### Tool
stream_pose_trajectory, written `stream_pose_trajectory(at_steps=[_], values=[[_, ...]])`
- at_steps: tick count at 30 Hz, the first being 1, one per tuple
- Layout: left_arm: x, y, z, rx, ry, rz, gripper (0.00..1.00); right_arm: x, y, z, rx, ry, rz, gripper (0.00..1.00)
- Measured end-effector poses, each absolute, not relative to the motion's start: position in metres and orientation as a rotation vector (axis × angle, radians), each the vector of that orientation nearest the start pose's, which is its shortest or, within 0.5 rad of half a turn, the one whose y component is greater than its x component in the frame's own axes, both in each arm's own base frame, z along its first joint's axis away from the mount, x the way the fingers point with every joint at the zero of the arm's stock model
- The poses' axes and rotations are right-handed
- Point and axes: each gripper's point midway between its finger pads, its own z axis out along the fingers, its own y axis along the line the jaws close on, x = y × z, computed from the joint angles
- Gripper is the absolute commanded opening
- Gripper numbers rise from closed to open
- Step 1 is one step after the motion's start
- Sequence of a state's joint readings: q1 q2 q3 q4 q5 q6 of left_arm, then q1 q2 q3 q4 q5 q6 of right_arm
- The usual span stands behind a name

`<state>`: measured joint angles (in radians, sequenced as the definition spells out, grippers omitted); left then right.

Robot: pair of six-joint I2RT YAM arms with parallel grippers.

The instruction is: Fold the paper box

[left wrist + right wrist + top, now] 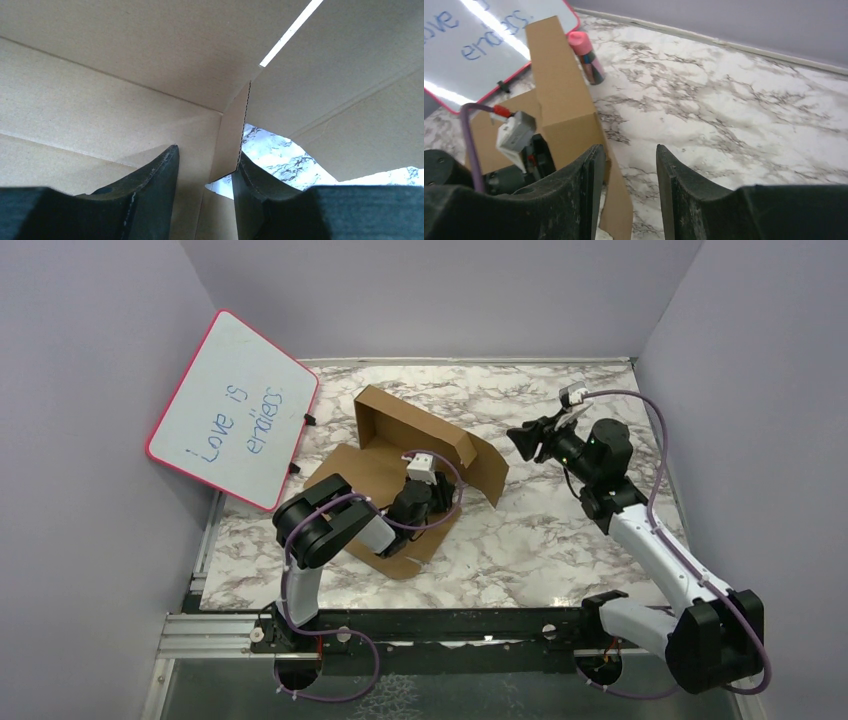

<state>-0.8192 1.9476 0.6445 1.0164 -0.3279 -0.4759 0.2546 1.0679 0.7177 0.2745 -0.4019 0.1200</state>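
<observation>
The paper box (400,420) is brown corrugated cardboard, partly raised, lying at the table's middle with its back and right walls standing. My left gripper (432,490) reaches into it from the near left. In the left wrist view the left gripper (206,155) is open inside a corner of the box (125,75), and a narrow upright flap (232,135) stands between the fingers, against the right one. My right gripper (522,443) hovers just right of the box, open. In the right wrist view the right gripper (627,147) has nothing between its fingers, and the box (559,75) is beyond its left finger.
A pink-framed whiteboard (235,410) with blue writing leans at the back left, also visible as the whiteboard (469,45) in the right wrist view. A pink-capped marker (586,57) stands behind the box. Purple walls close in the marble table (560,540) on three sides.
</observation>
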Motion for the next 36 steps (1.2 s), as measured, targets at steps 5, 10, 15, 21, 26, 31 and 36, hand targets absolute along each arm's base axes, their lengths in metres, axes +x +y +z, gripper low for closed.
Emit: stream_pose_trajectory(at_steps=[5,10,15,21,26,31,36], values=[[0.346,-0.314,0.034,0.089,1.884,-0.624,0.47,0.363,0.147,0.233,-0.347,1.704,0.531,0.46],[0.347,-0.315,0.035,0.088,1.884,-0.65,0.49,0.371,0.151,0.186,-0.372,1.821,0.555,0.46],[0.348,-0.316,0.035,0.086,1.883,-0.67,0.51,0.358,0.165,0.138,-0.429,1.928,0.66,0.47],[0.347,-0.319,0.036,0.086,1.879,-0.698,0.52,0.344,0.191,0.126,-0.536,1.921,0.806,0.52],[0.347,-0.321,0.036,0.089,1.876,-0.716,0.52,0.333,0.214,0.134,-0.626,1.847,0.895,0.54],[0.346,-0.321,0.037,0.092,1.874,-0.732,0.56,0.331,0.23,0.134,-0.675,1.797,0.942,0.54],[0.34,-0.318,0.039,0.099,1.872,-0.742,0.64,0.332,0.237,0.131,-0.694,1.776,0.959,0.54]])
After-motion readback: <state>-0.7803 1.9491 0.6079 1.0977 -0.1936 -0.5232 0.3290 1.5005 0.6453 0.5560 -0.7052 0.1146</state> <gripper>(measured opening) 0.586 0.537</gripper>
